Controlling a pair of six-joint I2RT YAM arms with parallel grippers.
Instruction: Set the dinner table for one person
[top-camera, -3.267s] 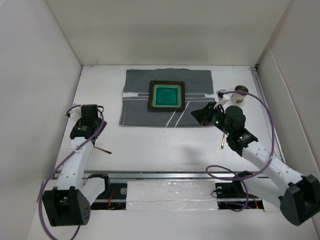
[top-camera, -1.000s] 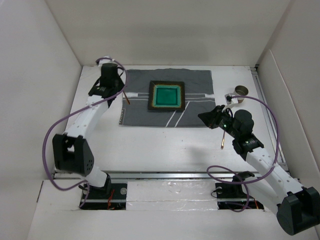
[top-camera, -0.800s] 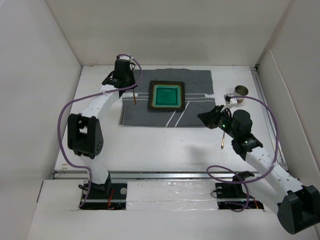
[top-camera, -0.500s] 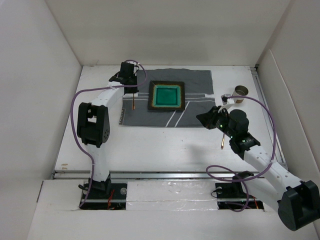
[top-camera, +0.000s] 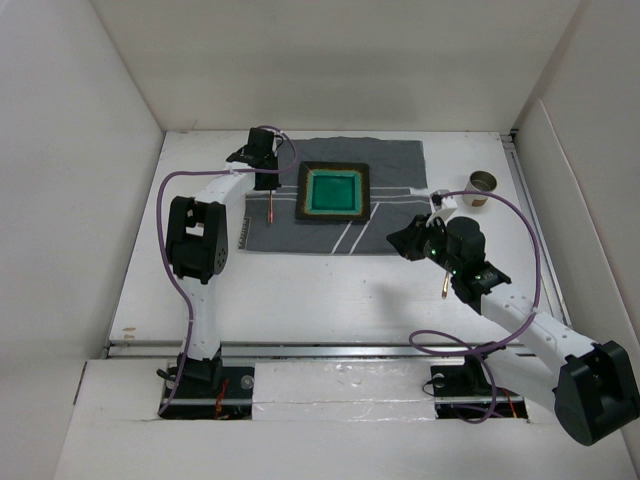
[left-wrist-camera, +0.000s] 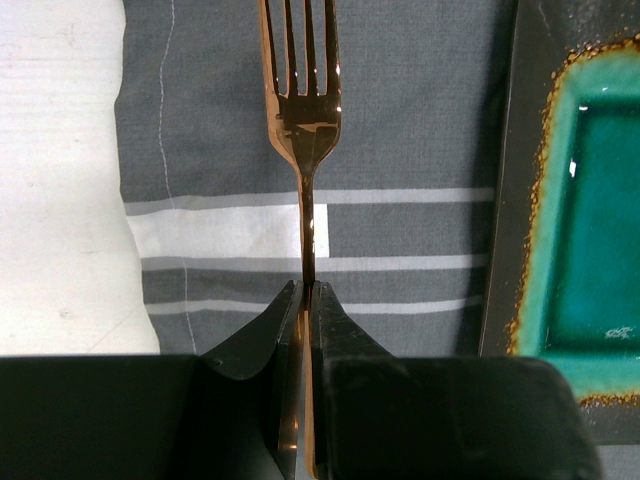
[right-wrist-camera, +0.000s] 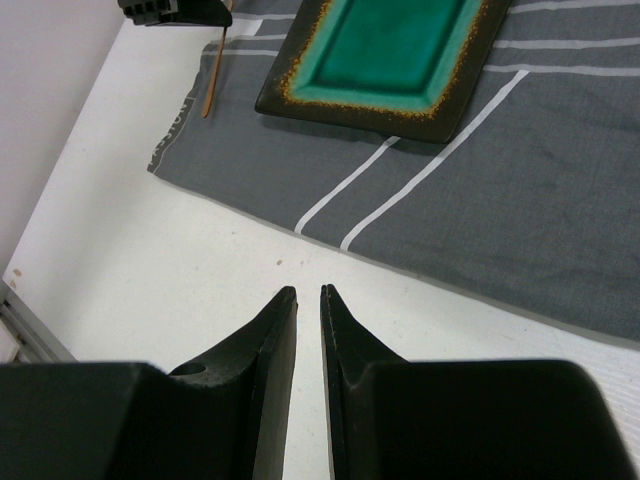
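Note:
A copper fork (left-wrist-camera: 305, 120) is clamped by its handle in my left gripper (left-wrist-camera: 308, 285), which is shut on it. Its tines point away over the grey striped mat (left-wrist-camera: 400, 120), just left of the teal plate (left-wrist-camera: 590, 200). From above, the left gripper (top-camera: 267, 182) holds the fork (top-camera: 271, 205) over the mat (top-camera: 390, 160), beside the plate (top-camera: 333, 192). My right gripper (right-wrist-camera: 308, 292) hovers over the white dinner table (right-wrist-camera: 150, 280) near the mat's front edge. Its jaws stand a narrow gap apart with nothing between them. The top view puts the right gripper (top-camera: 398, 238) at the mat's front right corner.
A small cup (top-camera: 482, 185) stands on the table right of the mat. A copper utensil (top-camera: 445, 285) lies on the table, partly hidden under my right arm. A metal rail (top-camera: 330, 348) runs along the near edge. White walls close in both sides.
My left arm has carried the fork from the bare table onto the mat, close to the plate. My right arm has shifted a little.

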